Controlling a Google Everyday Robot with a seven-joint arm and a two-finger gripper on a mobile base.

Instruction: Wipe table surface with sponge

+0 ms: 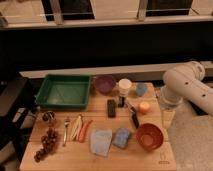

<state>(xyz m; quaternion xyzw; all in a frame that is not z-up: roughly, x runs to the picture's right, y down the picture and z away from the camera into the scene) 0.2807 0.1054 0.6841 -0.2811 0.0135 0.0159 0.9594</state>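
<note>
The table surface (95,108) is a light-brown wooden top with plank lines, in the middle of the camera view. The sponge (121,137), a small mid-blue block, lies near the front edge between a pale blue-grey cloth (101,142) and an orange bowl (149,136). My white arm (186,86) comes in from the right. My gripper (168,118) hangs just off the table's right edge, well right of the sponge and apart from it.
A green tray (64,91), purple bowl (105,83), white cup (124,86) and small blue object (141,89) stand at the back. A black block (111,108), black tool (134,118), orange object (144,107), carrot (84,130), fork (66,131) and grapes (46,145) lie around.
</note>
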